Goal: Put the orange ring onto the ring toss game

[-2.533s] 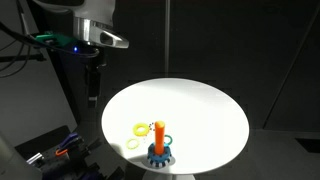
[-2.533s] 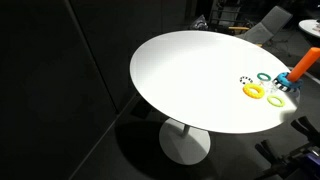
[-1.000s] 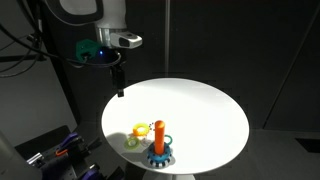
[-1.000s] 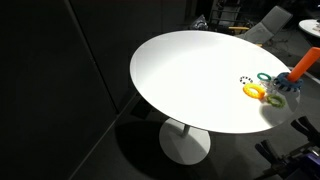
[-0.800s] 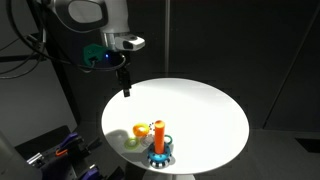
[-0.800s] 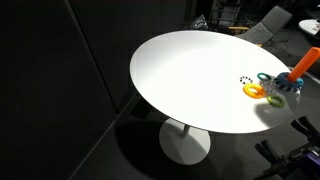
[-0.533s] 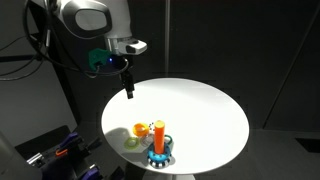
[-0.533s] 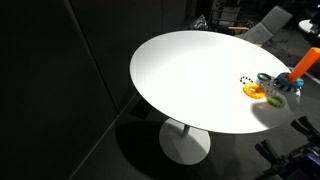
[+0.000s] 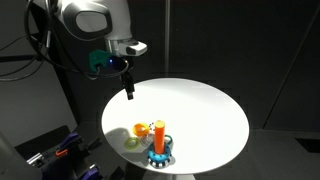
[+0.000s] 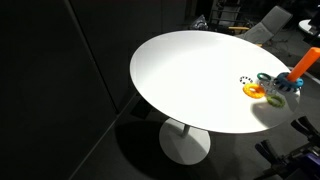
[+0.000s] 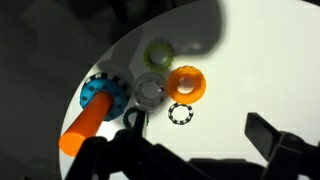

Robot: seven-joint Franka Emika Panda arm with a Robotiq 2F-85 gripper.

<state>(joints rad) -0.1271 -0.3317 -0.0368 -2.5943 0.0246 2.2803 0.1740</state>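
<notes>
The ring toss game is an orange peg [image 9: 159, 134] on a blue toothed base [image 9: 160, 156] at the table's near edge. It also shows in the wrist view [image 11: 100, 100] and in an exterior view [image 10: 297, 68]. The orange ring [image 9: 141, 129] lies flat on the table beside the base. It shows in both exterior views [image 10: 254, 91] and in the wrist view [image 11: 186, 84]. My gripper [image 9: 128, 92] hangs high above the table's left edge, well apart from the ring. In the wrist view its fingers [image 11: 200, 130] are spread, with nothing between them.
A paler yellow-green ring [image 11: 158, 52], a clear ring [image 11: 150, 92], a black beaded ring [image 11: 181, 114] and a dark teal ring [image 10: 263, 76] lie close around the game. The round white table [image 9: 200, 110] stands on a single pedestal, with dark surroundings.
The arm has swung right from beside the table to over its left edge. In the last half second it barely moved. The rings and the game have not moved.
</notes>
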